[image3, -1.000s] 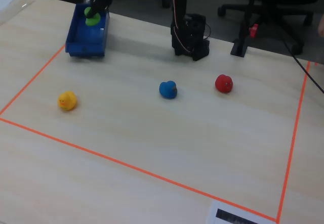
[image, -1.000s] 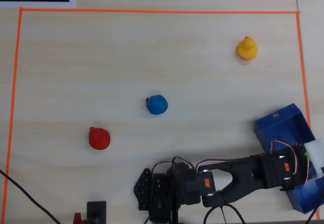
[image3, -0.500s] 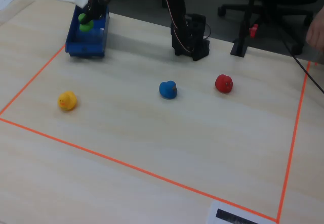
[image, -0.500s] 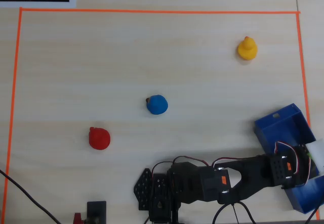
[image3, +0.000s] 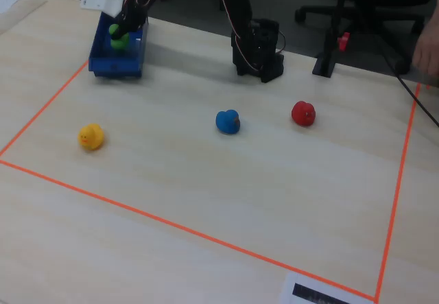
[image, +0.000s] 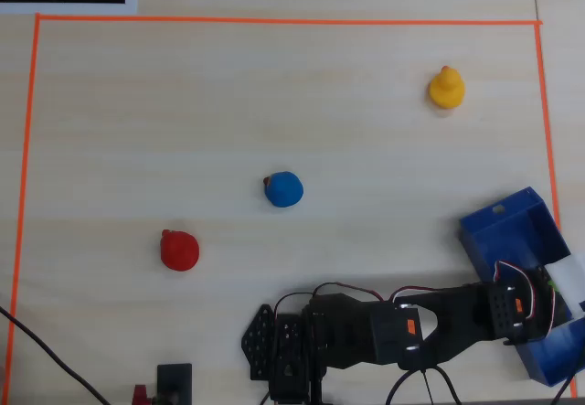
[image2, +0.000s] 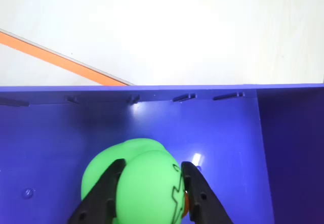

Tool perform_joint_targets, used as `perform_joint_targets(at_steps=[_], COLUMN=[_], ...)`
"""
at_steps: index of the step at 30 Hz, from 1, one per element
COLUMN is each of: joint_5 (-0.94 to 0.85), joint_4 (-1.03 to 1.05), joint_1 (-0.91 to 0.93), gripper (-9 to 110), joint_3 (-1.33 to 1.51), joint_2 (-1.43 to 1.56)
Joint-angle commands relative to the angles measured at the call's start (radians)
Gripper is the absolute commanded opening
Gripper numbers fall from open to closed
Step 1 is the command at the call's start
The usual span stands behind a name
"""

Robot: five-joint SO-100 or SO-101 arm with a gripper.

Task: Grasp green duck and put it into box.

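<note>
The green duck (image2: 147, 183) sits between my two black fingers (image2: 104, 196), its head toward the right finger. My gripper (image2: 152, 176) is shut on it, low inside the blue box (image2: 50, 133). I cannot tell whether the duck touches the box floor. In the fixed view the duck (image3: 119, 41) shows green inside the box (image3: 116, 65) at the far left, under the gripper (image3: 122, 33). In the overhead view the arm reaches right over the box (image: 512, 227) and its wrist hides the duck.
A yellow duck (image: 446, 90), a blue duck (image: 284, 189) and a red duck (image: 179, 250) stand apart on the wooden table. Orange tape (image: 274, 21) frames the work area. The arm's base (image: 292, 346) is at the near edge, with cables beside it.
</note>
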Motion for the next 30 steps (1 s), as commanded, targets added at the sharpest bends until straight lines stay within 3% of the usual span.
perform_joint_targets(at_steps=[1,8,16,19,22,30], joint_5=[-0.006,0.017,0.316,0.436,0.38,0.365], joint_4=[-0.015,0.014,0.173,0.334,0.555,1.028], joint_1=[-0.014,-0.04,-0.221,-0.371,-0.571,-1.239], gripper=[17,27,23,14,2,0], joint_3=[0.003,0.008,-0.012,0.002,0.092,0.545], joint_2=[0.037,0.086,0.368,0.56,0.782,1.391])
